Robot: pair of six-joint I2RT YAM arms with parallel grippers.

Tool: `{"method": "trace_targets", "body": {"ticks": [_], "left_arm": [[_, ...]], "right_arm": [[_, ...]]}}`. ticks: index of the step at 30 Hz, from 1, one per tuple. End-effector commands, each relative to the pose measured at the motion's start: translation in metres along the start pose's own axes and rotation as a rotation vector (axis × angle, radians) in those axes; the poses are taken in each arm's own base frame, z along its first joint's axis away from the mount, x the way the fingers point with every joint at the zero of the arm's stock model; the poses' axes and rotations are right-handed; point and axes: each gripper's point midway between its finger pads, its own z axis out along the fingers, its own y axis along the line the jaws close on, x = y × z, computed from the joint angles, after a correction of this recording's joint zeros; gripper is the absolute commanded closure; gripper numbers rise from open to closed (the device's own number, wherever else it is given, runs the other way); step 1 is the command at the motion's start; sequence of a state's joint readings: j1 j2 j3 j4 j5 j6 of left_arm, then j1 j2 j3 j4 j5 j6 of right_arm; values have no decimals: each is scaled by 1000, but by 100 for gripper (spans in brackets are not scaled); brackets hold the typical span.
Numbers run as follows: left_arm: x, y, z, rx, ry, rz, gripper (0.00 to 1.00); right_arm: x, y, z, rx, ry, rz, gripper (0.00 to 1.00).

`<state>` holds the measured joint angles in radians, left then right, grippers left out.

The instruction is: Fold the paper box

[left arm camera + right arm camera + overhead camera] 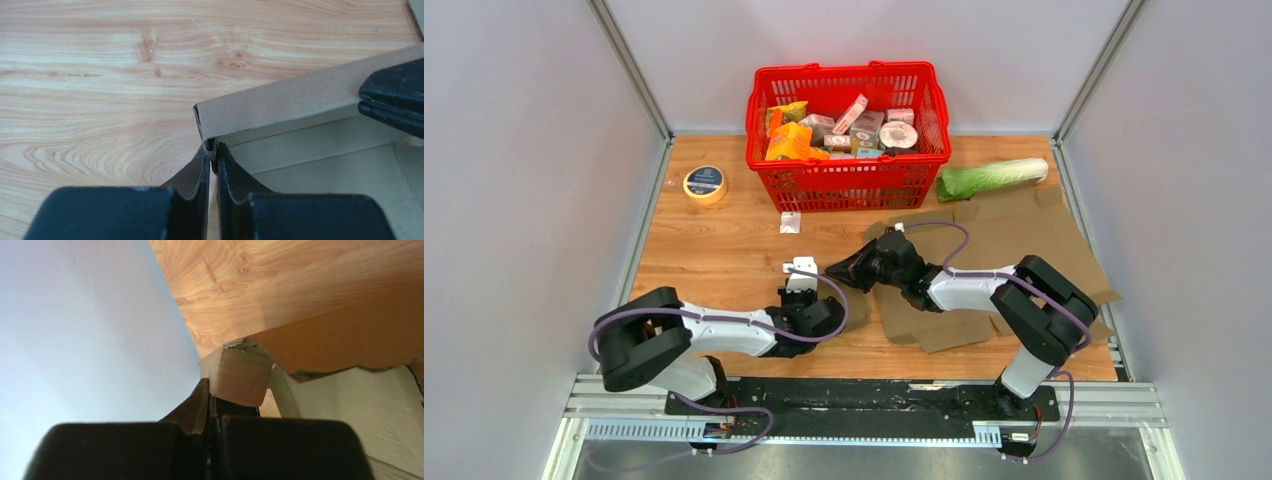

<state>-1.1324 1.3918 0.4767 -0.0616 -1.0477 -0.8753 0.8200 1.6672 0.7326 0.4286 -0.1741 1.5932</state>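
The paper box (1004, 235) is brown cardboard spread over the right half of the table, partly under both arms. In the left wrist view one raised wall (290, 97) ends in a corner, with the pale inside of the box to its right. My left gripper (214, 155) is shut on the thin card just below that corner; from above it (809, 292) sits left of centre. My right gripper (212, 395) is shut on a brown flap (240, 375) of the box. Its fingers (395, 95) clamp the same wall further along; seen from above it (839, 272) points left.
A red basket (849, 180) full of groceries stands at the back centre. A tape roll (705, 184) lies at the back left and a green cabbage (989, 177) at the back right. A small white tag (790, 222) lies in front of the basket.
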Motion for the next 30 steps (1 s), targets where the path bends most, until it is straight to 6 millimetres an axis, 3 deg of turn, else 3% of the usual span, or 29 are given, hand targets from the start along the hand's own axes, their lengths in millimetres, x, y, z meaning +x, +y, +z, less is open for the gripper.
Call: {"method": "trace_targets", "body": {"ticks": [1,2,5,10,13,14,16,17,18,19,20,24,29,30], "left_arm": [[0,-4,5,-51,14,50,94],[4,2,8,-93,27,101,100],[9,20,6,-186,45,147,100],[25,22,5,-144,79,142,100],[23,14,2,-65,95,154,100],[17,11,-1,-30,90,162,100],[20,4,-5,45,114,149,100],[13,2,-10,74,106,123,100],[15,3,-12,90,124,123,100],[13,5,-16,109,123,106,100],[12,5,-18,124,126,106,100],[15,5,-27,200,149,99,100],[15,20,-28,164,126,62,100],[16,24,-28,155,129,74,100]], "right_arm": [[9,16,-6,-49,27,-6,100],[9,14,-6,-43,29,-6,100],[5,5,-6,-16,8,-20,100],[6,-3,-3,-17,22,-80,100],[4,-8,-13,-8,41,-220,70],[2,2,-25,-39,30,-267,57],[-8,-6,-42,11,34,-371,42],[-17,-1,-55,7,32,-521,34],[-12,-19,-66,89,97,-572,32],[-11,-18,-74,99,127,-636,32],[-12,-20,-83,85,155,-806,29],[-11,-24,-119,121,194,-1043,25],[-5,-10,-118,123,173,-1126,30],[3,4,-113,118,159,-1153,30]]}}
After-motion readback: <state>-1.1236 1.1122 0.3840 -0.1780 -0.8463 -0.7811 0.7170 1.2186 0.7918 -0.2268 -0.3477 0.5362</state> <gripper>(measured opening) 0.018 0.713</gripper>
